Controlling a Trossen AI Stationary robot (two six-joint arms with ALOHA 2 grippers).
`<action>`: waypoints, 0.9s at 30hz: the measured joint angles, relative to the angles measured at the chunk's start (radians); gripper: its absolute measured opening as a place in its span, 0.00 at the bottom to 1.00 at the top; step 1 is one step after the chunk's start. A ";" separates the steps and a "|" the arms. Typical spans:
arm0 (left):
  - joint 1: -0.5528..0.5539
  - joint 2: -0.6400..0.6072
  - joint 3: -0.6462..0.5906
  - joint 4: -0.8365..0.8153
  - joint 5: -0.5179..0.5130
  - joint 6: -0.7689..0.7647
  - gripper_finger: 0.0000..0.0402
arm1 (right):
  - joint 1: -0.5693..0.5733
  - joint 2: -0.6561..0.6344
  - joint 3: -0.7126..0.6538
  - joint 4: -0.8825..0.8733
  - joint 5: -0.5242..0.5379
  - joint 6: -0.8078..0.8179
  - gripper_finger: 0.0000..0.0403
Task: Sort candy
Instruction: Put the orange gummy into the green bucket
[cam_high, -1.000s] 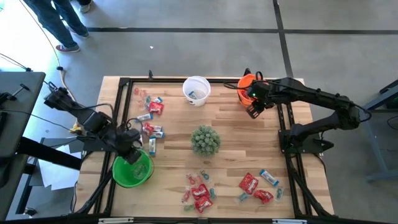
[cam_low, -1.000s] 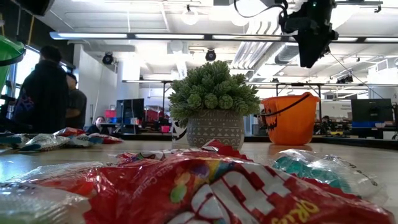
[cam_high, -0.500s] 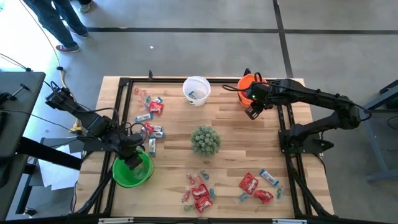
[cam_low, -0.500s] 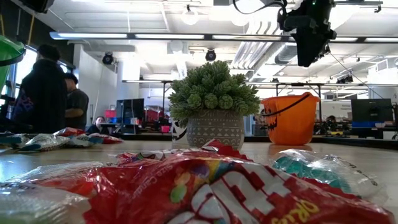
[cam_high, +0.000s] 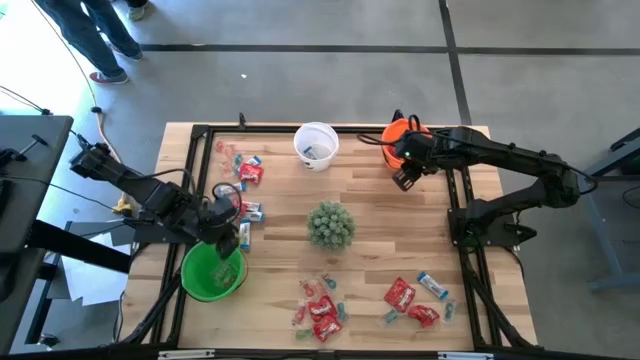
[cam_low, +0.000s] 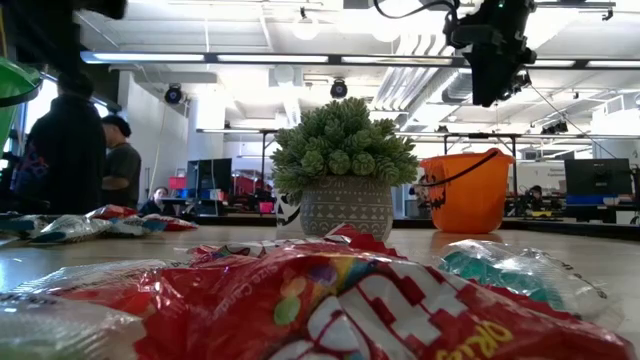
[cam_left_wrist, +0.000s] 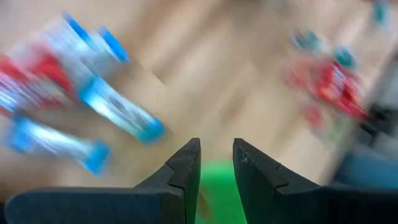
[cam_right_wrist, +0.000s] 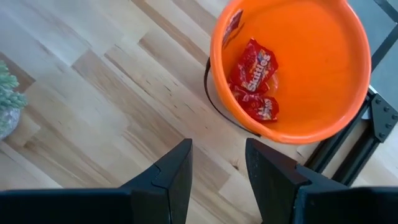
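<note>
Wooden worktop (cam_high: 370, 265): left gripper (cam_high: 228, 238), parted and empty, above green bucket (cam_high: 212, 273); right gripper (cam_high: 405, 177), parted and empty, beside orange bucket (cam_high: 398, 136) holding red packets (cam_right_wrist: 254, 78).

my left wrist view smears the candy (cam_left_wrist: 115, 112) at ten o'clock; the green bucket (cam_left_wrist: 217, 193) hides behind my fingers (cam_left_wrist: 186, 168).

I can read only "Skittles", on a red packet (cam_right_wrist: 254, 63) lying in the orange bucket (cam_right_wrist: 348, 93).
</note>
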 joint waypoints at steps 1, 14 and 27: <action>0.021 0.000 0.000 -0.023 -0.050 0.035 0.20 | 0.000 0.000 0.000 0.007 0.000 0.000 0.36; 0.542 -0.042 0.000 -0.333 -0.374 0.334 0.20 | -0.017 0.000 0.000 0.136 -0.001 0.008 0.36; 1.125 0.022 -0.106 0.075 -0.183 0.923 0.20 | -0.090 0.000 0.000 0.210 -0.002 0.010 0.36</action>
